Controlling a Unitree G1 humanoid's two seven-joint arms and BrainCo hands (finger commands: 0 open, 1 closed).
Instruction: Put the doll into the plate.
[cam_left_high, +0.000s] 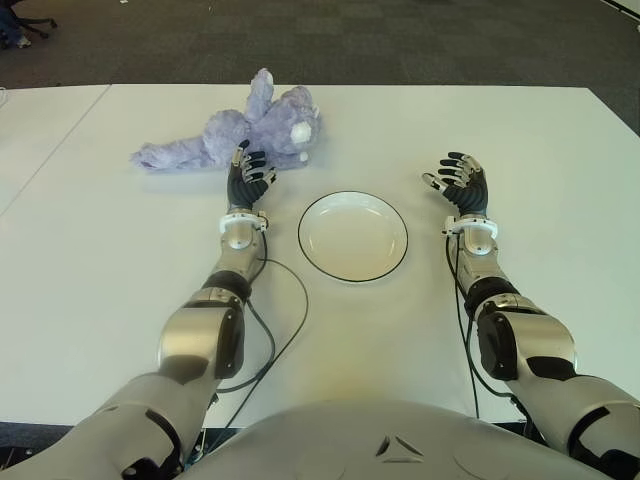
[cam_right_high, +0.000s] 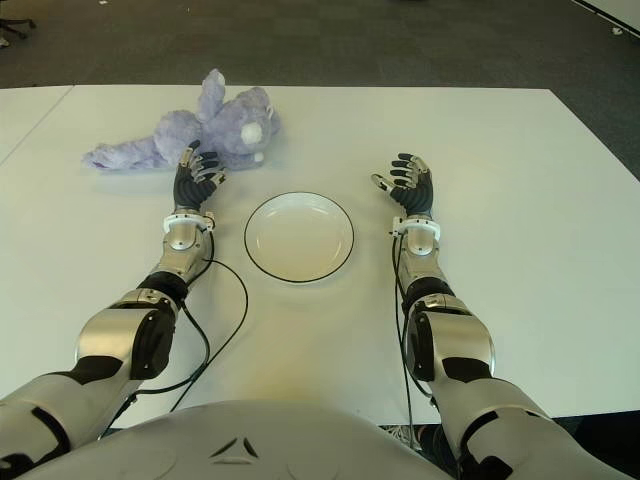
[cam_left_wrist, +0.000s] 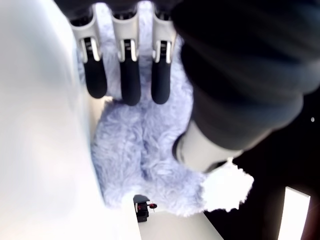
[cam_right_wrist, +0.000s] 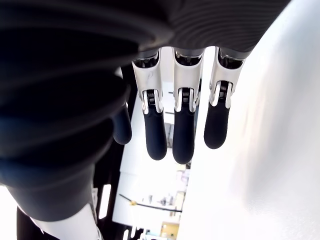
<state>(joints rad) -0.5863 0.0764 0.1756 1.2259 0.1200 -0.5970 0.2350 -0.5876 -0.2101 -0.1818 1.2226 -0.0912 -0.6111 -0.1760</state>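
Looking down from the head cameras, the doll (cam_left_high: 240, 135) is lying on the white table (cam_left_high: 100, 260), off to the far left of the plate (cam_left_high: 353, 236), which has nothing in it. So the actual job hasn't started, I'd say. The left hand (cam_left_high: 249, 175) is right at the near edge of the plush, fingers spread, not wrapped around anything. The right hand (cam_left_high: 460, 182) hangs to the right of the plate, fingers loose and holding nothing.

From the left wrist, the fingers (cam_left_wrist: 130, 85) are straight out over purple fur, no grip yet.

From the right wrist, just extended fingers (cam_right_wrist: 183, 135) over bare table.

Still left, by my guess: grab, lift, carry over to the plate, let go.
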